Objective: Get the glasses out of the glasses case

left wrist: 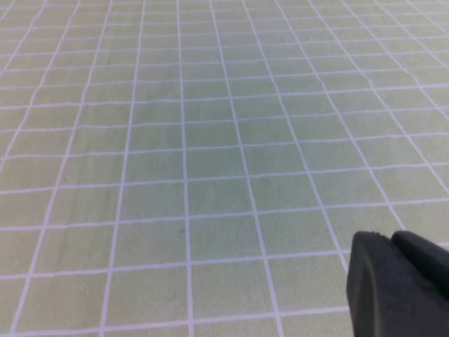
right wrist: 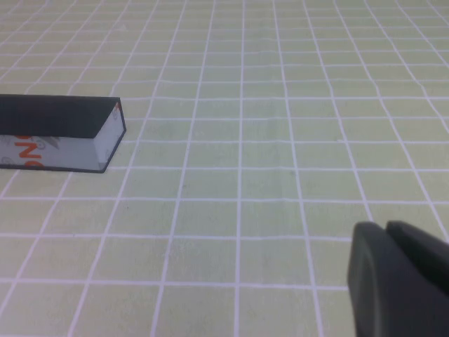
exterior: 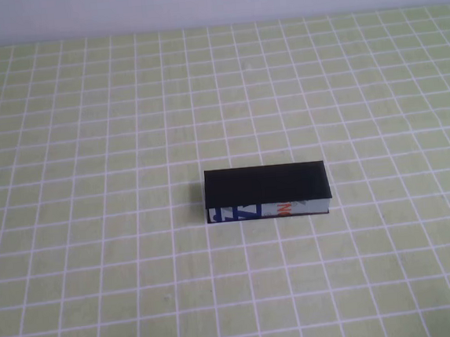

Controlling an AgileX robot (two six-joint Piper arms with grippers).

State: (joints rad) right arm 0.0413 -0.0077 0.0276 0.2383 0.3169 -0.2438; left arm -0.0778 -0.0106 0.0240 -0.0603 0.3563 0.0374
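Nothing of the task had been done as far as the views showed: the glasses case (exterior: 265, 192) lay shut near the middle of the table (exterior: 102, 290), its flat black lid down and its white front strip with blue and orange marks facing the robot. The glasses themselves were not visible, presumably inside, so opening the lid and lifting them out were both left to do. Neither arm appeared in the high view. The left gripper (left wrist: 400, 284) showed only as a dark tip over bare table, with the case out of its view, and whether it was spread or pressed together could not be told. The right gripper (right wrist: 400, 277) likewise showed just a dark tip, well apart from the case's end (right wrist: 59, 144), its state equally unclear. The table was covered by a pale green mat ruled with white grid lines, and a plain light wall (exterior: 210, 0) rose behind its far edge.
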